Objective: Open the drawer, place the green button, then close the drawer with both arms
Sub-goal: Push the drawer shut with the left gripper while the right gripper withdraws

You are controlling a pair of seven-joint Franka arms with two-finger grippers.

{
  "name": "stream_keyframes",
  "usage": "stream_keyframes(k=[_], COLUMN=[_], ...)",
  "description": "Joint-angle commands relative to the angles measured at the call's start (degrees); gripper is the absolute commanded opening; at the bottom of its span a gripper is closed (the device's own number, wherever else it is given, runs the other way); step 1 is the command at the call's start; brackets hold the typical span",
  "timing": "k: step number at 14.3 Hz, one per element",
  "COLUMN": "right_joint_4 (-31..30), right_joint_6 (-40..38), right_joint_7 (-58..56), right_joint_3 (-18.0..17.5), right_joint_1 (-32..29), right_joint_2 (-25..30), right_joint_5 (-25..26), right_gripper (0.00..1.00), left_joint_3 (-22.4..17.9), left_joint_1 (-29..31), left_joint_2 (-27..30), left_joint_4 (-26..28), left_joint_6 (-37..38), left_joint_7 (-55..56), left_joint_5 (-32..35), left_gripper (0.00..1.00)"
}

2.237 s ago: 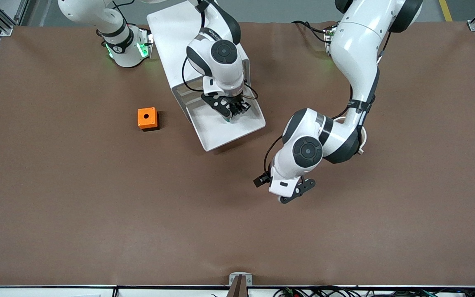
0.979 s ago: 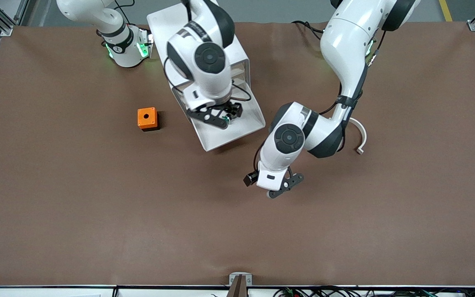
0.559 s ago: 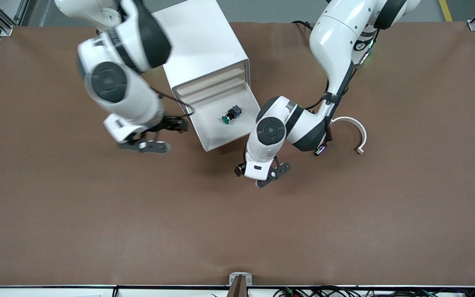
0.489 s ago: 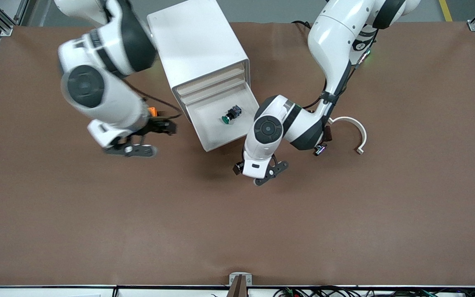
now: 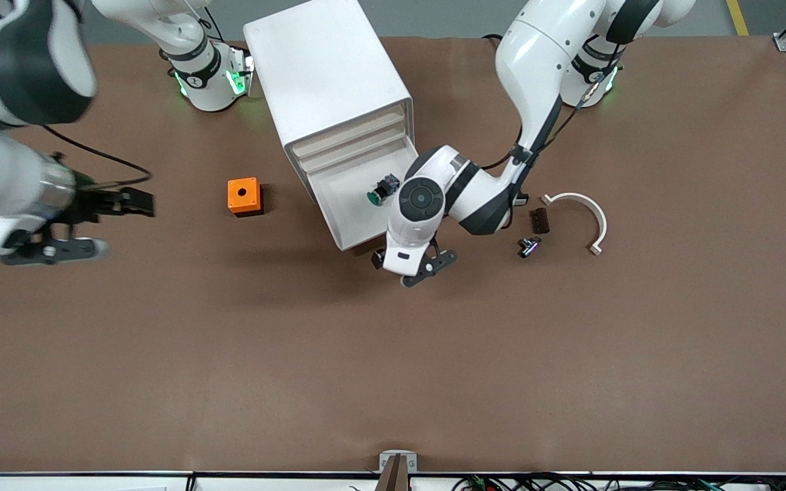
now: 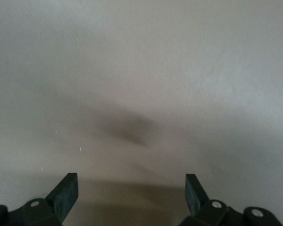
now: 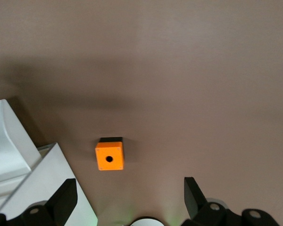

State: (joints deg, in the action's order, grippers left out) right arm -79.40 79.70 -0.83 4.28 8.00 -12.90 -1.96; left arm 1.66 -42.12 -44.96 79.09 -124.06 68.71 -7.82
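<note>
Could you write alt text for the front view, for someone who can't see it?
A white cabinet on a brown table has its lowest drawer pulled open, a green button inside. The left gripper hangs open at the drawer's front; the right gripper, open, is over the table's end, past an orange box.

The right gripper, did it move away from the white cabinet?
Yes. The right gripper was over the open drawer; now it hangs open past the orange box, toward the right arm's end of the table.

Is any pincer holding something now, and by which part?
Nothing is held. The left pincer is open by the drawer; the right pincer is open over the table; the button lies in the drawer.
</note>
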Motion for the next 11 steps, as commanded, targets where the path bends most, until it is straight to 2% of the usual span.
stream_keyframes(k=[1,3,11], right_joint_4=[-0.31,-0.49,-0.49], right_joint_6=[-1.64,-1.74,-1.39], right_joint_7=[-1.45,-0.49,-0.49], right_joint_3=[-1.56,-1.65,-1.56], right_joint_1=[-2.81,-2.82,-5.01], right_joint_2=[2.44,1.91,1.74], right_joint_5=[2.22,4.33,3.81], right_gripper=[1.00,1.00,1.00], left_joint_3=[-0.16,-0.16,1.15], left_joint_1=[-1.56,-2.61,-4.82], left_joint_2=[2.16,2.16,1.81], left_joint_4=[3.00,3.79,5.11], left_joint_6=[-1.01,-1.01,-0.83], left_joint_7=[1.08,1.08,0.20], left_joint_5=[0.70,0.62,0.44], left_gripper=[1.00,1.00,1.00])
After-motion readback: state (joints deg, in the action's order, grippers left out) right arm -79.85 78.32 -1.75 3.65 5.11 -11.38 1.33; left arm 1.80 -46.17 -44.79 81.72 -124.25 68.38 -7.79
